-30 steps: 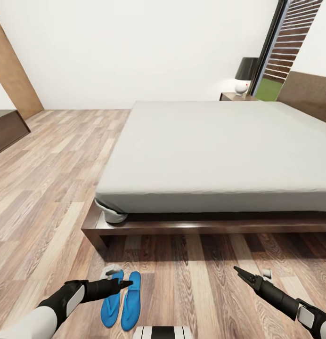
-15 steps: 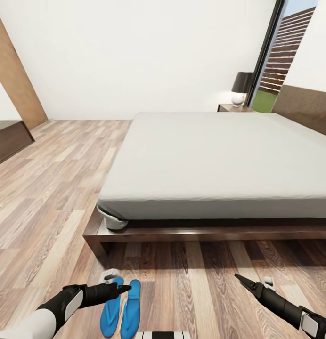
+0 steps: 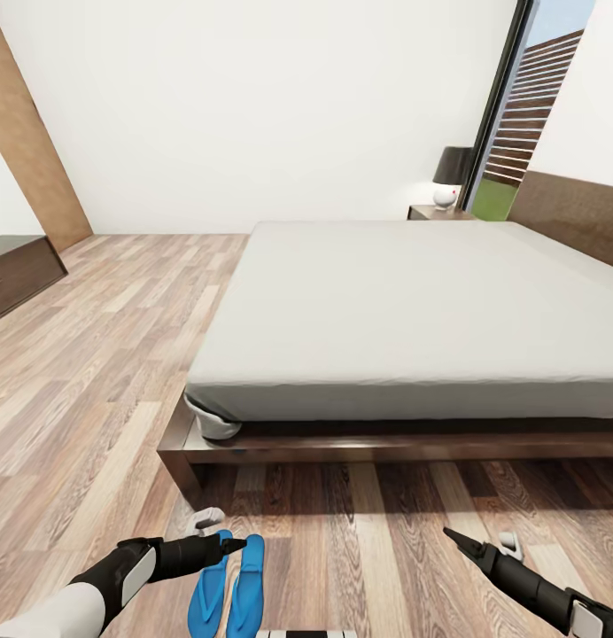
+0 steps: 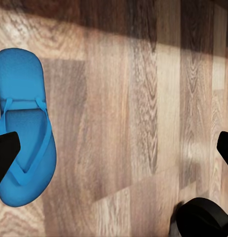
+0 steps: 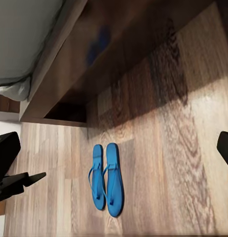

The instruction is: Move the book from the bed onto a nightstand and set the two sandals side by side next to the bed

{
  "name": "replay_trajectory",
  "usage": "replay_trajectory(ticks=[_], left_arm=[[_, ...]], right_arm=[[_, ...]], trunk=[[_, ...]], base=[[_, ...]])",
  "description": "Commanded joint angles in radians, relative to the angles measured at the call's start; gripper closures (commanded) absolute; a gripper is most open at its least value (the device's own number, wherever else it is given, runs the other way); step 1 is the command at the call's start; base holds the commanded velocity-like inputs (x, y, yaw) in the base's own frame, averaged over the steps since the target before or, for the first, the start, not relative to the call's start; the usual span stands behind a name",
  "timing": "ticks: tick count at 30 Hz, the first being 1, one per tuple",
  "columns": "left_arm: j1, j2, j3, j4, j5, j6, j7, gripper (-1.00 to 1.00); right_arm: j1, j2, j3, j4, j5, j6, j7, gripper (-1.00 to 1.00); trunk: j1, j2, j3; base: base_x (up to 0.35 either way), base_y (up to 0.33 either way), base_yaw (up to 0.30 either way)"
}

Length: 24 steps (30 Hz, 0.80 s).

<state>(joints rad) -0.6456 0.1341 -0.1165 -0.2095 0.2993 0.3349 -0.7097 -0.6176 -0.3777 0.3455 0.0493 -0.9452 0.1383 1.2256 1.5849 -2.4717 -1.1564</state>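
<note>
The two sandals (image 3: 227,587) are bright blue and lie side by side on the wood floor, just in front of the bed's near left corner. The bed (image 3: 413,310) has a bare grey mattress on a dark frame. My left gripper (image 3: 234,542) hovers open right above the sandals; its wrist view has one sandal (image 4: 24,128) beside a finger (image 4: 4,154). My right gripper (image 3: 452,535) hangs open over bare floor to the right. Its wrist view takes in both sandals (image 5: 107,177) and the bed frame (image 5: 64,79). A nightstand (image 3: 432,213) stands at the bed's far side. The book is out of view.
A black-shaded lamp (image 3: 450,173) sits on the nightstand, beside a tall window (image 3: 523,124). The brown headboard (image 3: 568,208) runs along the right. A low dark cabinet (image 3: 14,270) stands at far left. Wide plank floor spreads left of the bed.
The whole picture has slid downward as the head camera tilted up, bringing more wall into view. Sandals and bed keep their places; both arms hold much the same pose.
</note>
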Motion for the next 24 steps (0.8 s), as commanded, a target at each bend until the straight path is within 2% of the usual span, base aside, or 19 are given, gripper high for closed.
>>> replay_trajectory(ticks=[1,24], left_arm=[[0.000,0.001,-0.008,-0.001,0.010,0.007,0.000,-1.00],[0.000,-0.001,-0.008,0.002,0.011,0.006,0.007,-1.00]], right_arm=[[0.000,0.000,0.007,0.003,-0.011,0.010,0.005,-1.00],[0.018,0.003,0.011,0.003,-0.010,0.009,0.002,-1.00]], trunk=[[0.000,0.000,-0.001],[0.000,0.000,-0.001]], base=[[0.000,0.000,0.000],[0.000,0.000,0.000]])
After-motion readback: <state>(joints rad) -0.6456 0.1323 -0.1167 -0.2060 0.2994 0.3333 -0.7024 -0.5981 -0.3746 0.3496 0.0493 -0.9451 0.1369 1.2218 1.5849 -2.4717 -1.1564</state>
